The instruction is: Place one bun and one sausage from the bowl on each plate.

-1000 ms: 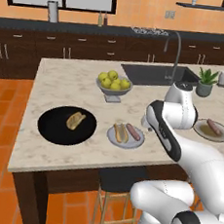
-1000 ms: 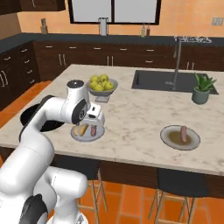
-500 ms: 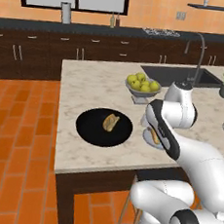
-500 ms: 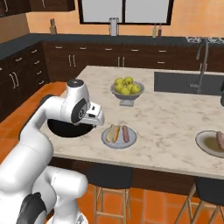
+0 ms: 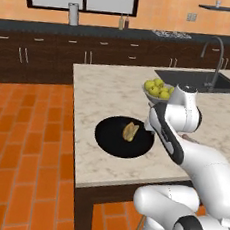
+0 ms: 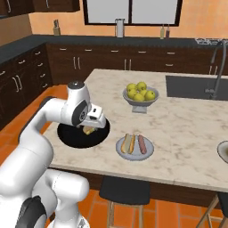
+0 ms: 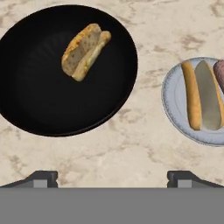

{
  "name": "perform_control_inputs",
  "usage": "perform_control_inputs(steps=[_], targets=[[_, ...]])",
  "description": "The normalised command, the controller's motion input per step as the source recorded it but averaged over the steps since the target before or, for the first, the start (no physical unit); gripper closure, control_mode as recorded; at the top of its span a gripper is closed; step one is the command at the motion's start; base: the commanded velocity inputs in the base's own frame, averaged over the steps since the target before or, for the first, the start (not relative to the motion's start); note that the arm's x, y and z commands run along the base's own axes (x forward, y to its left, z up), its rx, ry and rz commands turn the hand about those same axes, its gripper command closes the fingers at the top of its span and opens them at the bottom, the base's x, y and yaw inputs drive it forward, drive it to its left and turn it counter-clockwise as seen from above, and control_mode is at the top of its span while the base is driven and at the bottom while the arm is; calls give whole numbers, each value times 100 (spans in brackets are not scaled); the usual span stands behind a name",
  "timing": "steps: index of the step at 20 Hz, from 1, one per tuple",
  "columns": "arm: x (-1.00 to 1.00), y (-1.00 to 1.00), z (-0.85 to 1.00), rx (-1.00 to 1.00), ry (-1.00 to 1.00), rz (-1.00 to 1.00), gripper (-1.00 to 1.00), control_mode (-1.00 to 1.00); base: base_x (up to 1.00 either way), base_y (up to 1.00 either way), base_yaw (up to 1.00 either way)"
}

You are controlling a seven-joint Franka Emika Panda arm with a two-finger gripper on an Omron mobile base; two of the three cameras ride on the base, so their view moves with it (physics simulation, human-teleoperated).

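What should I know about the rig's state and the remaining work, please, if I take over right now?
Gripper: open and empty, above the counter between the bowl and the plate.
Wide glossy black bowl: one golden-brown oblong bun left inside.
Pale grey-blue round plate: bun and pinkish-brown sausage on it, done.
Second plate, at the right edge: contents cannot be told.
Left: move the last bun to the second plate.
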Motion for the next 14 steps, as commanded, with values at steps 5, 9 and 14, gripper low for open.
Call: perform_control_inputs(steps=[5, 9, 14], targets=[[0, 0, 0, 0, 0, 0, -100, 100, 28, 22, 0], [24, 70, 0, -4, 0, 0, -100, -100, 4, 18, 0], [58, 68, -1, -1, 0, -9, -100, -100, 0, 0, 0]])
